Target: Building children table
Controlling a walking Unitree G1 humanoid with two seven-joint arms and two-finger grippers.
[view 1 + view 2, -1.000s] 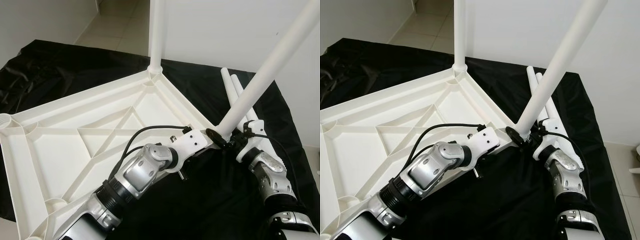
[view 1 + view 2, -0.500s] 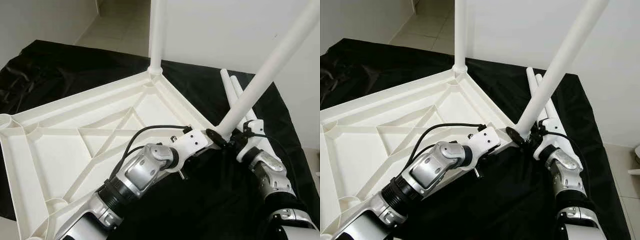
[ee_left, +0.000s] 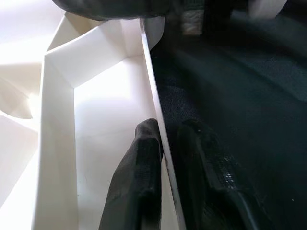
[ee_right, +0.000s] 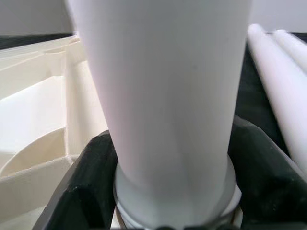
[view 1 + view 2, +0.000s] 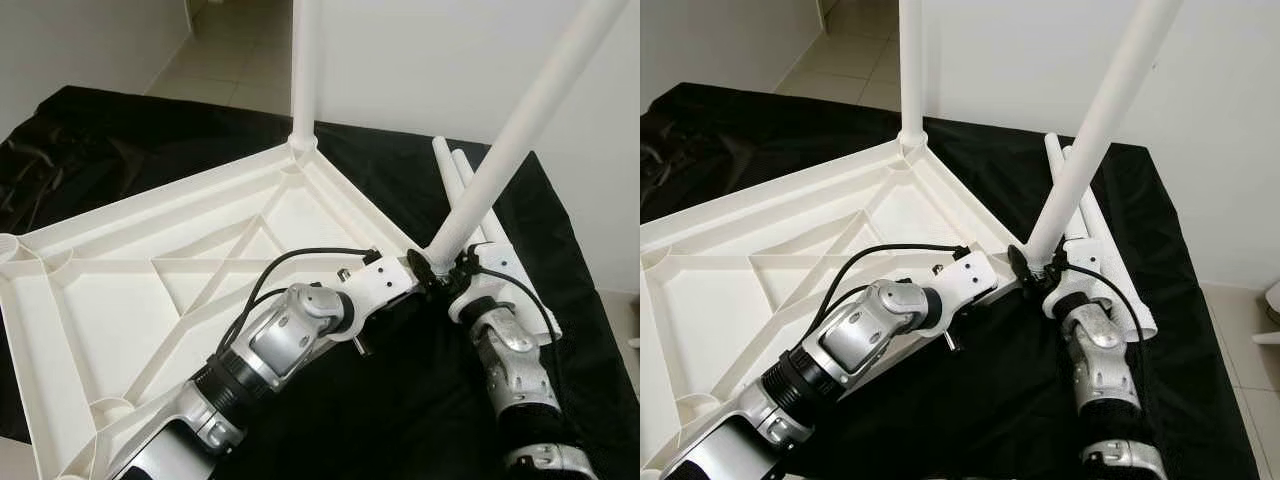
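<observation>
1. Right gripper [image 5: 440, 272] is clamped round the foot of the near leg [image 5: 520, 120]; in the right wrist view a black finger [image 4: 91, 177] sits on either side of the white tube, right at its collar.
2. Left gripper [image 5: 408, 283] pinches the rim of the tabletop [image 5: 120, 300] at the near right corner. In the left wrist view its fingers [image 3: 139, 182] stand one on each side of the thin wall, closed onto it.
3. Tabletop lies upside down on the black cloth [image 5: 420, 190], ribs up. One fitted leg [image 5: 303, 70] stands upright in the far corner.
4. Key relation: the near leg's foot is at the corner socket, just beside the left gripper, and its long axis stands upright, about parallel to the fitted leg.
5. Judgement: the leg is already upright in the socket and is being turned to screw it in; the right arm has it, the left only steadies.
6. Two spare legs [image 5: 470, 190] lie flat on the cloth just beyond the right gripper.
</observation>
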